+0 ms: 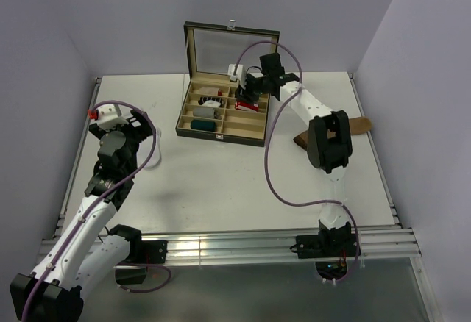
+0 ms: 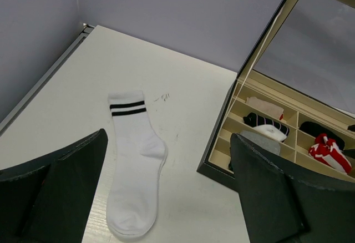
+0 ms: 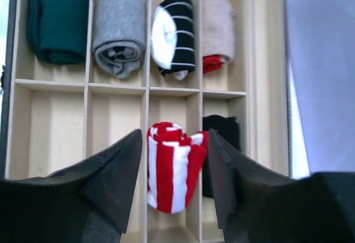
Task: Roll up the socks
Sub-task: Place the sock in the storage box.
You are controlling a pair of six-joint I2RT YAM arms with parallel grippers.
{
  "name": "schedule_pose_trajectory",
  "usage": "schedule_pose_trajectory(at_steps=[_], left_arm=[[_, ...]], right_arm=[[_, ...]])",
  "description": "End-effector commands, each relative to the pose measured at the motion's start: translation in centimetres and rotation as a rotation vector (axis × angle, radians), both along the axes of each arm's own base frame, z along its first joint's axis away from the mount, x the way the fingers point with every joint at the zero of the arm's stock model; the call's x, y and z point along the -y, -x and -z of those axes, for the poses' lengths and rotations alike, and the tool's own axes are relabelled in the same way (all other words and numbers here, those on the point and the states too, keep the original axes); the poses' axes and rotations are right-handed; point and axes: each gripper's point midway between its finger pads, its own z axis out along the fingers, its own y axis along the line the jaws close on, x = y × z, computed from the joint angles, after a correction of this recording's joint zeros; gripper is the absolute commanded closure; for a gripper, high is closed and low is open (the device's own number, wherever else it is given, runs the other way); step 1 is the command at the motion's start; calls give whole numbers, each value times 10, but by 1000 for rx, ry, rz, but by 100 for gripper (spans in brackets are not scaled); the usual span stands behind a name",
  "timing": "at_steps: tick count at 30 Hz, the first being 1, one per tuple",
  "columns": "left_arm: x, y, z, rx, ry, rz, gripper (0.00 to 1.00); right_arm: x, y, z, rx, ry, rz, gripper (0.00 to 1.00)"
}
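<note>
Straddling the rolled red-and-white striped sock (image 3: 171, 173) in one compartment of the divided box (image 3: 116, 89), the right gripper (image 3: 175, 136) held its fingers close on either side; whether they pinched it could not be told. The left gripper (image 2: 167, 137), spread wide, hovered above the flat white sock (image 2: 136, 182) on the table (image 2: 188, 99).

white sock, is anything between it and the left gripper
Nothing visible does. The white sock lies flat on the bare table, right ahead of the open left gripper. The box sits off to the sock's right, apart from it.
</note>
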Motion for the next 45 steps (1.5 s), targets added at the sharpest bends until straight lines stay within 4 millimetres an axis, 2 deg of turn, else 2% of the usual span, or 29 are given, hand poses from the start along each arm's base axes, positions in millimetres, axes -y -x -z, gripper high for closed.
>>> schedule_pose_trajectory(at_steps=[1,2,5,8,12,13,14,15,16,17,22,27,35,39,43,45], left_arm=[[1,-1,-14,43,23,12,3],[2,-1,-14,43,23,14,3],[2,-1,-15,45,25,15,3],[2,-1,-15,45,25,20,3],[4,-1,-15,45,27,26,3],[3,-1,-14,42,26,24,3],[4,-1,-14,42,26,26,3],[4,-2,-14,42,26,27,3],[4,-1,-14,41,27,27,3],[4,-2,-15,44,28,30,3],[4,-1,-15,42,29,32,3],[5,-2,-16,44,33,40,3],[5,-2,-15,42,35,41,4],[6,-3,-14,39,34,44,4],[6,-4,-12,31,32,45,4],[7,-5,-11,27,33,48,4]], right_arm=[[9,-17,-56,85,-132,116,49],[11,-23,-57,93,-141,141,64],[20,-36,-46,58,-137,239,87],[25,-44,-35,23,-144,309,97],[27,-47,-19,-53,-155,355,99],[25,-49,-20,-58,-159,357,99],[26,-47,-8,-96,-148,359,100],[24,-46,-5,-113,-146,352,100],[22,-48,-7,-117,-152,355,100],[22,-47,5,-152,-137,358,100],[23,-45,29,-204,-87,361,100],[17,-27,50,-249,10,298,100],[4,-3,69,-236,126,187,100],[5,0,82,-229,213,163,100],[8,-6,99,-205,302,167,100],[8,-9,102,-190,319,172,100]])
